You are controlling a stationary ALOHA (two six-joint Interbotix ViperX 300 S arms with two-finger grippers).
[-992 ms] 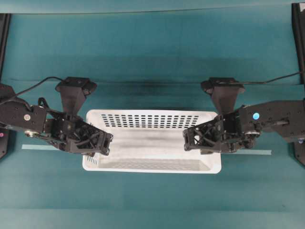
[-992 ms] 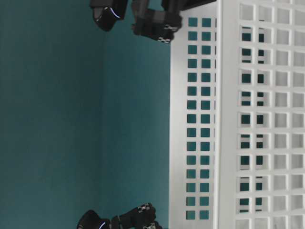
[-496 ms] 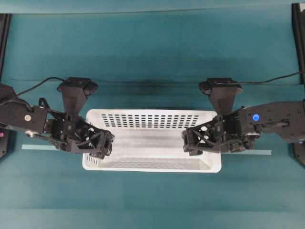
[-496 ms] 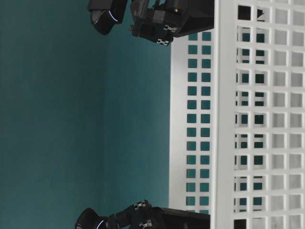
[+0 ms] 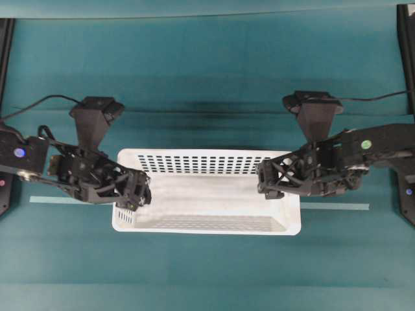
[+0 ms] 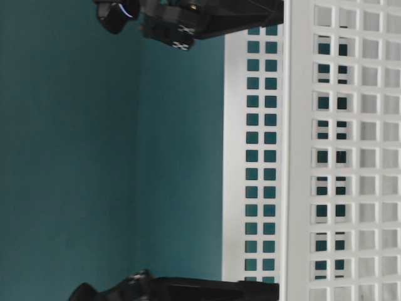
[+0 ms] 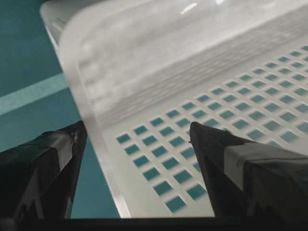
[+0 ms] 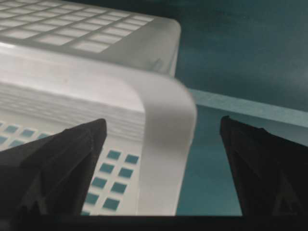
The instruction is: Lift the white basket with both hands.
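The white basket (image 5: 207,194) sits on the teal table, empty. My left gripper (image 5: 137,194) is at its left end wall and my right gripper (image 5: 266,183) is at its right end wall. In the left wrist view the left gripper (image 7: 137,132) is open, with one finger (image 7: 48,163) outside and the other inside the slotted wall (image 7: 159,72). In the right wrist view the right gripper (image 8: 163,122) is open and straddles the rolled rim (image 8: 166,154) near a corner. Neither gripper presses the plastic. The table-level view shows the basket (image 6: 301,157) with black gripper parts at its top and bottom edges.
A pale tape line (image 5: 48,199) runs across the table behind both ends of the basket. Black frame posts (image 5: 405,39) stand at the far left and right edges. Teal table surface surrounds the basket on all sides.
Both grippers have risen slightly at the basket's end walls and opened wide. They now straddle the rims, open. The basket has stayed in place.
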